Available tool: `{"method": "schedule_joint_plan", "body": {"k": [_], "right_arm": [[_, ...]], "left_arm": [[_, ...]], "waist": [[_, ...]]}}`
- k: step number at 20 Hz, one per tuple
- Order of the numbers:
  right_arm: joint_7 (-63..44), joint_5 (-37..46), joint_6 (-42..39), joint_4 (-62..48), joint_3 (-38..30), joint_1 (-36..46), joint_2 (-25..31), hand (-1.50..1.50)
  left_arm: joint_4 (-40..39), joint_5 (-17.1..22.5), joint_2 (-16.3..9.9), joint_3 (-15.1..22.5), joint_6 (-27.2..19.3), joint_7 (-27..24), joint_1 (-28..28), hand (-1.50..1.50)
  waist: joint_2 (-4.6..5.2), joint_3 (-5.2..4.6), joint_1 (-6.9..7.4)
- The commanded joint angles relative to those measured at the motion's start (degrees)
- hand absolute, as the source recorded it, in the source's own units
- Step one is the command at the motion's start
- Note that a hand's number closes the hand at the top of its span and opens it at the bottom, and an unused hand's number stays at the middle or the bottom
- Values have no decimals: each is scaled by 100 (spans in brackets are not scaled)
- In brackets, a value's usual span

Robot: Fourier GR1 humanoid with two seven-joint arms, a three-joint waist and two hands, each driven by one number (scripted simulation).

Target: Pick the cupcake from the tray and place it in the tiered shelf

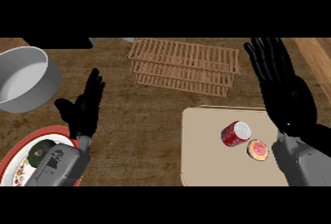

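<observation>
The cupcake [235,133], small and round with a pink top, lies on the beige tray [200,153] at the lower right. The wooden slatted tiered shelf [184,65] stands at the top centre of the counter. My right hand [284,89] is open with fingers straight, raised over the tray's right edge, to the right of the cupcake and apart from it. My left hand [84,107] is open too, fingers pointing up, at the left of the counter, holding nothing.
A red soda can [258,149] sits on the tray beside the cupcake. A grey pot [26,78] stands at the upper left. A red-rimmed plate [19,159] with food is at the lower left, partly under my left forearm.
</observation>
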State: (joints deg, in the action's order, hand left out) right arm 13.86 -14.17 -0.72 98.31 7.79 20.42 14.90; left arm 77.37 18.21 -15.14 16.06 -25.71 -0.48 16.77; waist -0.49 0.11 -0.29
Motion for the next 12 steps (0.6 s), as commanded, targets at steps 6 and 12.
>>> {"method": "schedule_joint_plan", "body": {"k": [6, 12], "right_arm": [[-1097, -20, -686, -1074, -81, -705, 839, 150], [-816, -838, -810, -1105, -1123, -1486, 754, -150]], "left_arm": [[635, -358, -1002, -504, 23, 31, -275, 0], [1561, -316, -797, -350, 33, 273, -1210, 0]], "waist": [[39, -7, 165], [30, -7, 43]]}}
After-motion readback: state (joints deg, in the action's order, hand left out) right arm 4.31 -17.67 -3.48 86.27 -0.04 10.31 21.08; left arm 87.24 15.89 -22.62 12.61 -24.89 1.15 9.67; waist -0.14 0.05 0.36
